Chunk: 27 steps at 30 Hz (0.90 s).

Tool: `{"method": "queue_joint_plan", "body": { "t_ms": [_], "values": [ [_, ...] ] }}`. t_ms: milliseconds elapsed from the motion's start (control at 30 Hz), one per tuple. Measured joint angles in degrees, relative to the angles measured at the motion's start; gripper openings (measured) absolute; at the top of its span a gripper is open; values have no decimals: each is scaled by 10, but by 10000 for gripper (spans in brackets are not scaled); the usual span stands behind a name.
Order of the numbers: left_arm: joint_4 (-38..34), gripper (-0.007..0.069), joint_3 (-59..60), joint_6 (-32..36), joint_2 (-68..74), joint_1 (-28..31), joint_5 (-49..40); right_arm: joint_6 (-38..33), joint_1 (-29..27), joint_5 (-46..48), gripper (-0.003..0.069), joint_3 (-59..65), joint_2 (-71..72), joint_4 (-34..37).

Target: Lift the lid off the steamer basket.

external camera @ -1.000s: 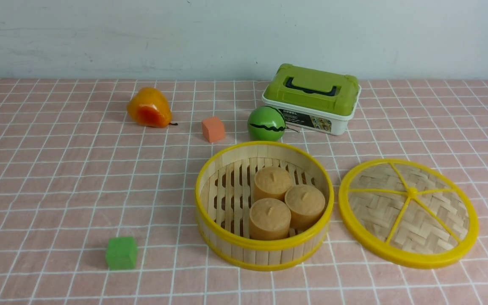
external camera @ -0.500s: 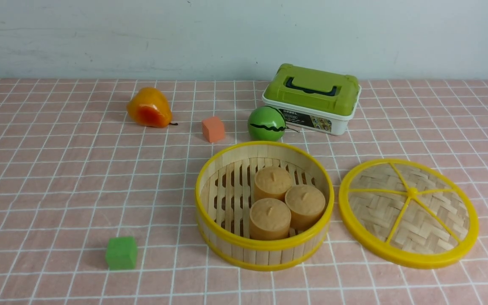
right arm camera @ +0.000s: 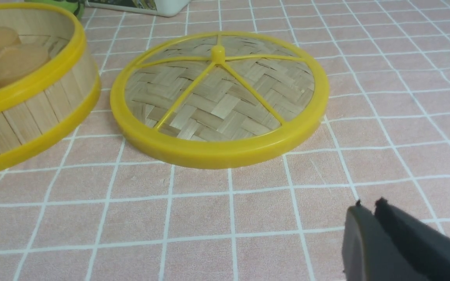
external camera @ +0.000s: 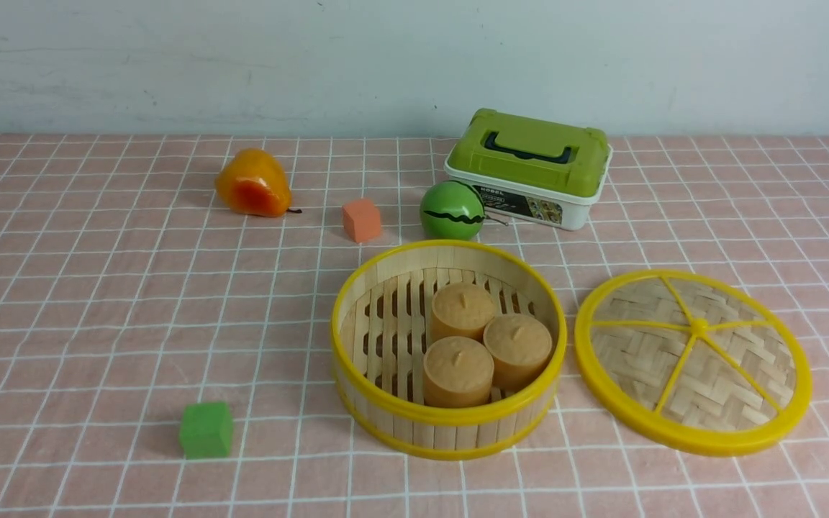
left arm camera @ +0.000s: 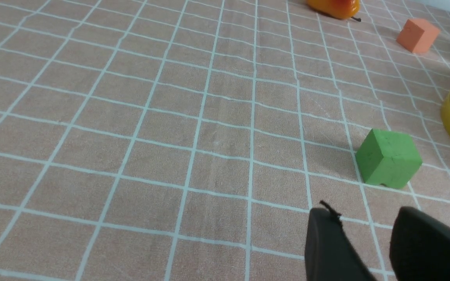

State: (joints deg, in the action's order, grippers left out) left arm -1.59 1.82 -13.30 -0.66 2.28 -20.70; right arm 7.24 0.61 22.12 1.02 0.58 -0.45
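On the far left of the pink checked tablecloth [external camera: 98,302] lies an orange-yellow toy pear [external camera: 252,183], smooth and glossy, on its side. Nearer to the robot stands a green foam cube [external camera: 206,429] with a matte, slightly grainy face. The left gripper [left arm camera: 369,238] hovers near this cube and holds nothing; a clear gap shows between its two dark fingers, so they are released.

Further back is an orange foam cube [external camera: 362,219], then a shiny green ball with a dark wavy stripe [external camera: 452,209], probably a toy watermelon.

The steamer basket [external camera: 449,424] stands in the middle, uncovered. Its wall is made of upright bamboo slats between yellow plastic rims, and the floor is slatted. Inside, three tan cylinders [external camera: 486,345] with small tips stand touching each other, on the right part of the floor.

Behind it is a white box with a green lid [external camera: 529,167] and a dark handle.

The lid [external camera: 694,360] lies flat on the cloth just beside the basket, on its right, not touching it as far as I can see. I judge the task as finished. It is woven bamboo under yellow spokes and a small knob.

The right gripper [right arm camera: 369,224] hangs near the lid, fingers pressed together, empty.
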Motion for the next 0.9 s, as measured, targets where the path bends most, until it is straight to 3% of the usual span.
{"method": "queue_joint_plan", "body": {
  "t_ms": [900],
  "values": [
    [0,239,0,0,0,0,0,0,0,0,37,0,0,0]
  ]
}}
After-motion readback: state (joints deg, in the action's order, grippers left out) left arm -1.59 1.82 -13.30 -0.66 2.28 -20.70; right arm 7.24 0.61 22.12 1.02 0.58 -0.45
